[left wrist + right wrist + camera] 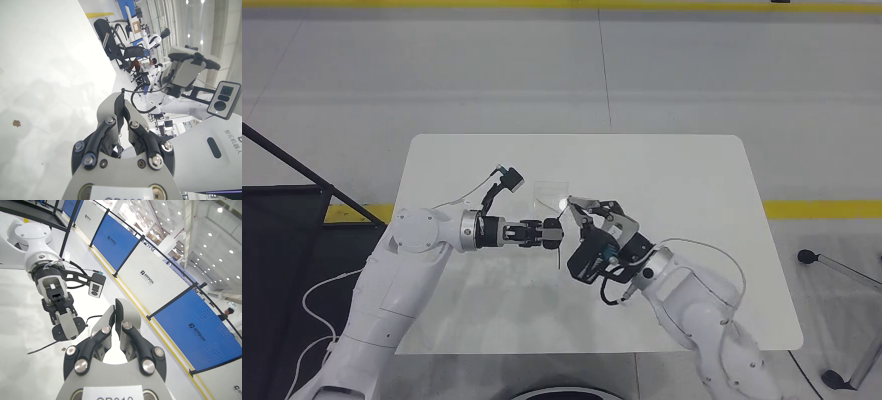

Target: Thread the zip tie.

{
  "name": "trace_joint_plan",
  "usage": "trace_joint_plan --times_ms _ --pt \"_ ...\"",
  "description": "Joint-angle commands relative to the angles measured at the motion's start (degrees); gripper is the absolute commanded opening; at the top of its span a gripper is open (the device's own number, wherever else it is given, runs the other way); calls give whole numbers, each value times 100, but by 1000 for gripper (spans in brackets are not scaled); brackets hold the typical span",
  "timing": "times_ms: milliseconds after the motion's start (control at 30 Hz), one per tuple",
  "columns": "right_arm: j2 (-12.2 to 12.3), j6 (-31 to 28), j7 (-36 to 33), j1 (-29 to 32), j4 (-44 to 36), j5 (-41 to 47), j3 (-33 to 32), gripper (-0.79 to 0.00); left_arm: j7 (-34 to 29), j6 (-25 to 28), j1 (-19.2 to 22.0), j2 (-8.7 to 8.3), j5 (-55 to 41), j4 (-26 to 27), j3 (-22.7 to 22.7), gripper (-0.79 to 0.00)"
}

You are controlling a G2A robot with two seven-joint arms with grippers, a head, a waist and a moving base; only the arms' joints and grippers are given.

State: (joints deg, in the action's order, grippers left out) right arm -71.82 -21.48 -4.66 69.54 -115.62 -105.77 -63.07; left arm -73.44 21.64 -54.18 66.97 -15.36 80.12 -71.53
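Note:
A thin black zip tie (143,91) is held above the white table (692,180) between both grippers. My left gripper (122,96) is shut on it, with its small head just past the fingertips. From there the strap (93,316) runs across to my right gripper (116,306), which is shut on it. A free length of the strap (41,348) sticks out below the left gripper (70,330). Seen from the top, the left gripper (554,235) and the right gripper (572,205) nearly meet over the table's middle.
A clear plastic bag (550,188) lies on the table just behind the grippers. A small brown crumb (16,123) sits on the tabletop. Bare table spreads to the right and toward the front edge.

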Motion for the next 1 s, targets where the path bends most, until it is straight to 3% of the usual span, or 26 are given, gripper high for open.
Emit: trace_joint_plan --times_ms 0,267,800,967 --pt "-5 153 -30 11 -9 -135 24 -785 -1 16 -1 -10 -14 9 11 -785" --pt "-29 412 -138 21 15 -512 162 -785 -12 37 15 -47 -76 11 64 -785" --pt "-20 -807 -245 -208 142 49 240 -785 395 -12 55 -110 -145 -78 46 -785" --pt "-40 -380 -317 -225 139 -45 216 -785 380 -15 69 -128 -176 -85 75 -785"
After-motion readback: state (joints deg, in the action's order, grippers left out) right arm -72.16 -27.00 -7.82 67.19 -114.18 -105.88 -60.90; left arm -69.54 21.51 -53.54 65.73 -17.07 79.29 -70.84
